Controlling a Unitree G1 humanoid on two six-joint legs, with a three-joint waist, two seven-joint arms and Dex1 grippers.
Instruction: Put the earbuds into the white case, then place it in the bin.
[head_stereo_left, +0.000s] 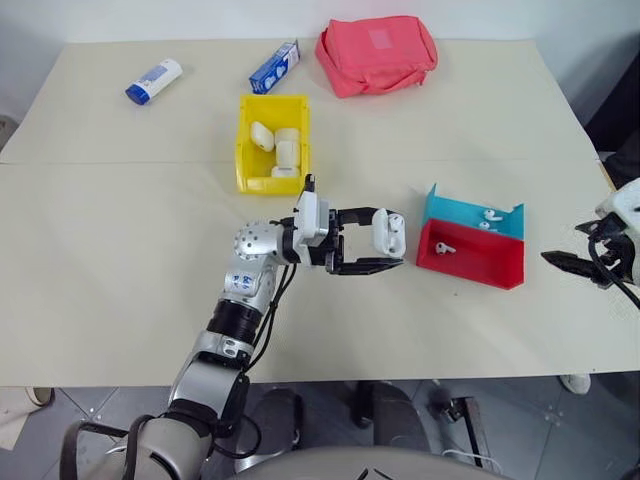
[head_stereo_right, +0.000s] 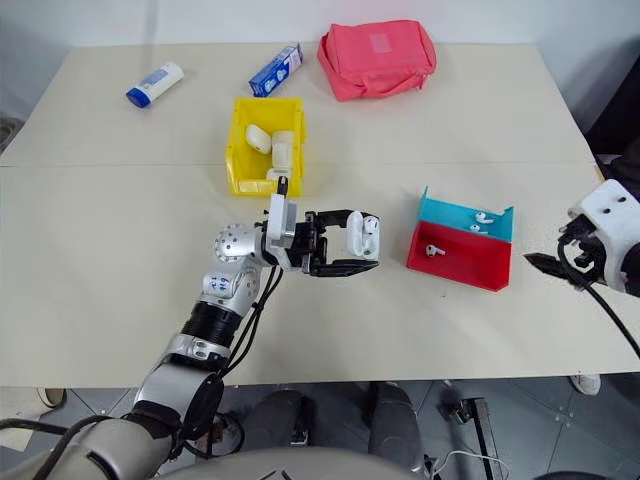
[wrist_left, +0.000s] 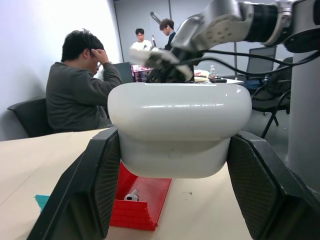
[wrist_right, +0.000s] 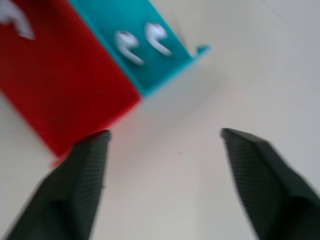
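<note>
The earbuds (head_stereo_left: 443, 247) lie in the red tray (head_stereo_left: 470, 262) and teal tray (head_stereo_left: 455, 213), centre-right of frame. The spread right gripper (wrist_right: 165, 185) sits right of them, nearer than the left gripper (head_stereo_left: 385, 243), which pinches the white case (head_stereo_left: 389, 232) mid-frame.

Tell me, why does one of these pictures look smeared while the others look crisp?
The right wrist view is blurred: the red tray, the teal tray and its earbuds are streaked. The head views are sharp and evenly lit, with soft shadows. In the left wrist view the case carries a bright glare band, and the people behind it are soft.
</note>
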